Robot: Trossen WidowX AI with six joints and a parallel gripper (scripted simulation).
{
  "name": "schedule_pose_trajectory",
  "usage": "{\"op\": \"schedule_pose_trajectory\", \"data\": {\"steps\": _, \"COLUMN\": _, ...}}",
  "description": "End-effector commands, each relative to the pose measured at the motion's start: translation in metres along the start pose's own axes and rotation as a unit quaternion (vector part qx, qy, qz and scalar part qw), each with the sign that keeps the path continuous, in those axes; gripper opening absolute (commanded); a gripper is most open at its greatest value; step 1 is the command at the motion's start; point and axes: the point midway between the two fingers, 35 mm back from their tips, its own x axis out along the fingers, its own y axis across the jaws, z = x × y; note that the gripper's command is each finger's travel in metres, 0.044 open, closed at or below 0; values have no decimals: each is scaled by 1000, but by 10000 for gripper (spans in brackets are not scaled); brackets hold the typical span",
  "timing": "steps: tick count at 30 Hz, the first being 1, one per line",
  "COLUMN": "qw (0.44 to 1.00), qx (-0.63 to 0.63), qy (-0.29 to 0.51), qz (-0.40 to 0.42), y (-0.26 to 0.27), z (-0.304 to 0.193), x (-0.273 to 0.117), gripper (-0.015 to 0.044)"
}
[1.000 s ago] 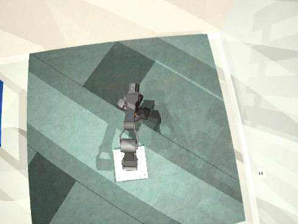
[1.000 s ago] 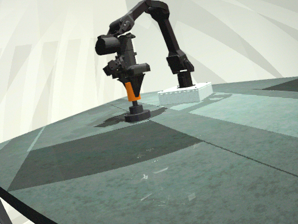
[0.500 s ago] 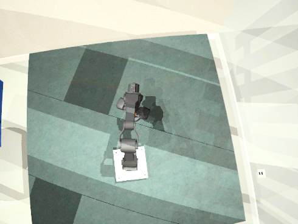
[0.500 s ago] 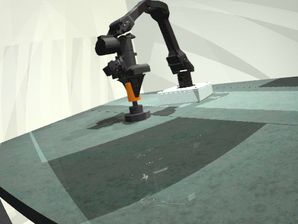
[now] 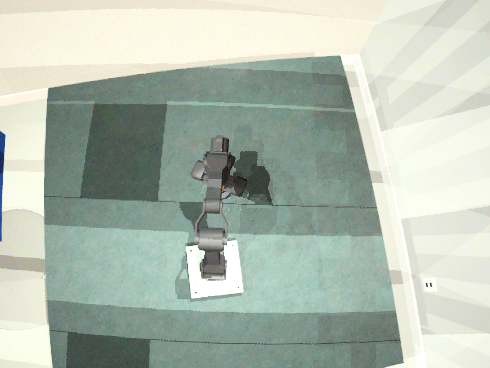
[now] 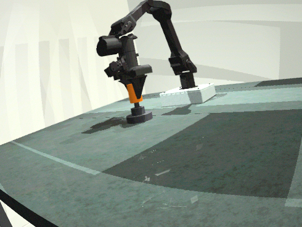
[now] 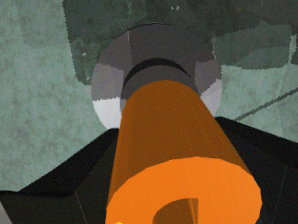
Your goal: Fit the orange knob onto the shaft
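Observation:
The orange knob (image 6: 132,93) (image 7: 162,120) (image 5: 223,188) is held between the fingers of my gripper (image 6: 135,96) (image 7: 166,132), which is shut on it. In the exterior view the knob leans slightly and stands above the round pedestal (image 6: 145,117) (image 7: 106,82). A short length of the dark shaft (image 6: 137,105) shows between the knob's lower end and the pedestal's raised collar (image 6: 137,110). Whether the shaft's tip is inside the knob's hole cannot be told. The wrist view shows the knob's upper end with part of its opening; the shaft's flat side is hidden.
The arm's white base block (image 5: 232,280) (image 6: 182,98) stands behind the pedestal in the exterior view. The teal table top (image 5: 310,270) (image 6: 77,154) carries darker patches and shadows. The arm covers most of the pedestal in the top view.

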Motion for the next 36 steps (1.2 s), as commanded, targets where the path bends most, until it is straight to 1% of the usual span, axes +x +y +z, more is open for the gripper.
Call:
{"op": "schedule_pose_trajectory", "data": {"steps": 1, "qw": 1000, "qx": 2, "qy": -1, "qz": -1, "y": 0, "z": 1, "x": -1, "gripper": 0}}
{"op": "schedule_pose_trajectory", "data": {"steps": 7, "qw": 1000, "qx": 6, "qy": -1, "qz": -1, "y": 1, "z": 1, "x": -5, "gripper": 0}}
{"op": "schedule_pose_trajectory", "data": {"steps": 14, "qw": 994, "qx": 106, "qy": -1, "qz": -1, "y": 1, "z": 1, "x": -3, "gripper": 0}}
{"op": "schedule_pose_trajectory", "data": {"steps": 36, "qw": 994, "qx": 106, "qy": -1, "qz": -1, "y": 0, "z": 1, "x": 0, "gripper": 0}}
